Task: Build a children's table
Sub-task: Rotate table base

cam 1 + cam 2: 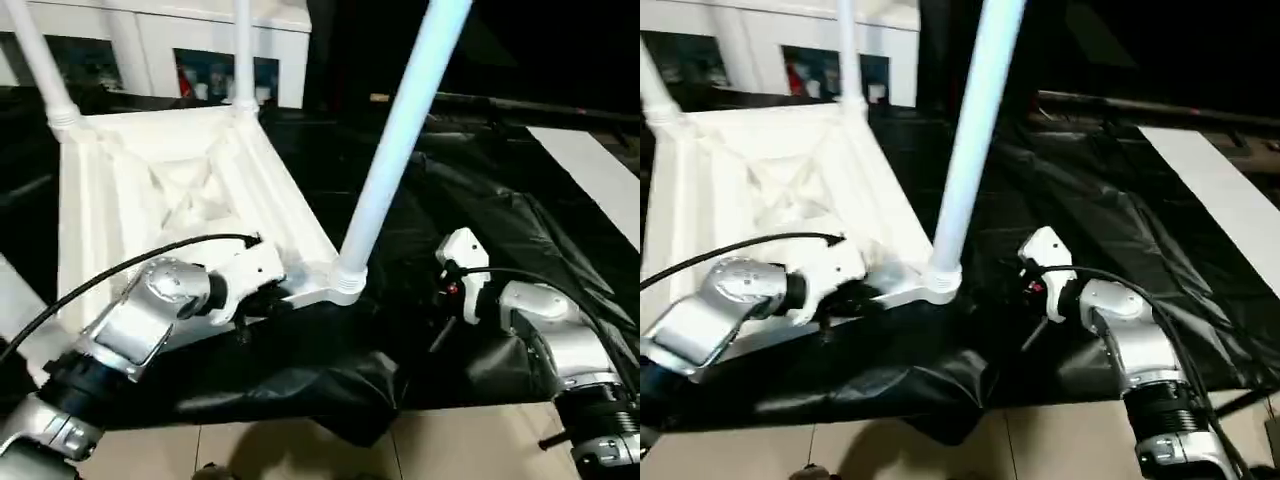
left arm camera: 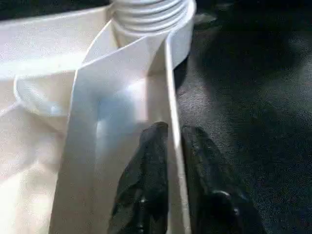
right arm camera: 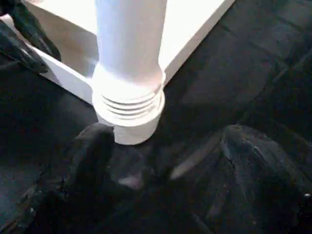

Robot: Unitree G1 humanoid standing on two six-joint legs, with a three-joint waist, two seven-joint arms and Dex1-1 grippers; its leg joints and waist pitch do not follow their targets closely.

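Now the upturned table top (image 1: 190, 190) was seen on the black-draped counter (image 1: 480, 240), its rim wall pinched by the nearly closed left gripper (image 2: 174, 146). The right gripper (image 3: 161, 146), spread wide and empty, faced the upright leg (image 1: 400, 130) standing at its twelve o'clock.

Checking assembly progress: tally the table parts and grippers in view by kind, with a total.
Table top: 1
Legs standing in corner sockets: 4 (near right, near left, far left, far middle)
Grippers: 2 (left gripper, right gripper)
Total: 7
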